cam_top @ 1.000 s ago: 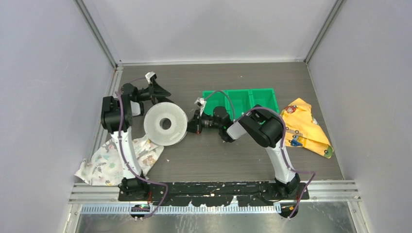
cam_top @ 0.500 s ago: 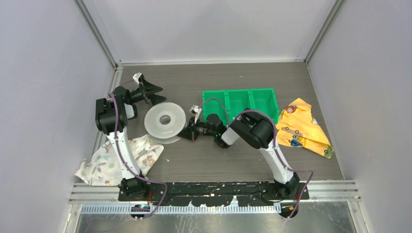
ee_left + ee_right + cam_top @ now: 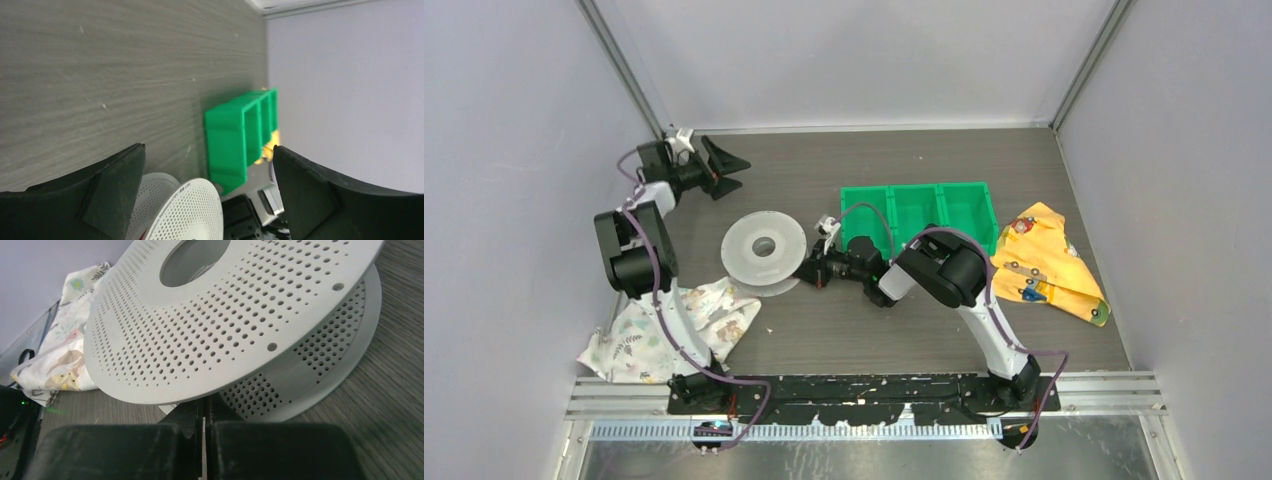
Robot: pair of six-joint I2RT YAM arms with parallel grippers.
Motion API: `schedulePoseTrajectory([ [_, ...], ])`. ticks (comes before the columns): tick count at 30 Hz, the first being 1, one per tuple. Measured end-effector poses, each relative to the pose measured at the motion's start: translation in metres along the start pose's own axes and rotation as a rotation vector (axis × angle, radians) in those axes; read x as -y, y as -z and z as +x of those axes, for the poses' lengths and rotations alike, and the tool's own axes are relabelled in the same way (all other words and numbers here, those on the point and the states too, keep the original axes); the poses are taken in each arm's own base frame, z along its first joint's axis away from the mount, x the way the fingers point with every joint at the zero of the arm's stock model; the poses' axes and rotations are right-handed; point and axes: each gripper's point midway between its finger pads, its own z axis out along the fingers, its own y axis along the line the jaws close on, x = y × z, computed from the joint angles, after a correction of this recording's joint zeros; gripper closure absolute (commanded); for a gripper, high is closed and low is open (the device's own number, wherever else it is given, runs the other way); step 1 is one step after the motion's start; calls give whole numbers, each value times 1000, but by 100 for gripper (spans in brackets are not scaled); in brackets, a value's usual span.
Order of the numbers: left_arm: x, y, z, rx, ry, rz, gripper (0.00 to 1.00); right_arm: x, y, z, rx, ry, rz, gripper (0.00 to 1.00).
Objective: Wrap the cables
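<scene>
Wrapping is judged not yet under way: no cables are seen on the perforated spool (image 3: 764, 252) — the left fingers (image 3: 100, 200) are spread empty, the right fingers (image 3: 125, 450) pressed shut at its rim.

Green bin (image 3: 914, 187), yellow cloth (image 3: 1049, 262) prob. touching it, floral cloth (image 3: 629, 345) near-left.

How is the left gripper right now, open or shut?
Open. The left gripper holds nothing; its fingers stand wide apart in the wrist view.

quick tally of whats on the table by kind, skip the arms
spool: 1
green bin: 1
cloths: 2, a yellow cloth and a floral cloth
cables: 0 that can be made out
total: 4
</scene>
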Motion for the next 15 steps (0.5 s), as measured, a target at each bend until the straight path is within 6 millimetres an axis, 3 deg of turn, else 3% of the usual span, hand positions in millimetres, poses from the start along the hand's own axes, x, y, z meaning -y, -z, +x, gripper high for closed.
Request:
schedulePoseTrajectory([
  [3,21,2,-10,-9,-165,-122,0,2,0,2,-6,17,14,96],
  [7,34,13,8,-54,-240,-224,0,4,-1,1,2,41,31,96],
  [10,28,17,25,-91,-216,-290,0,5,-2,-2,11,53,46,92],
  [15,3,30,52,-127,-135,-400,0,3,-3,1,8,67,51,71],
])
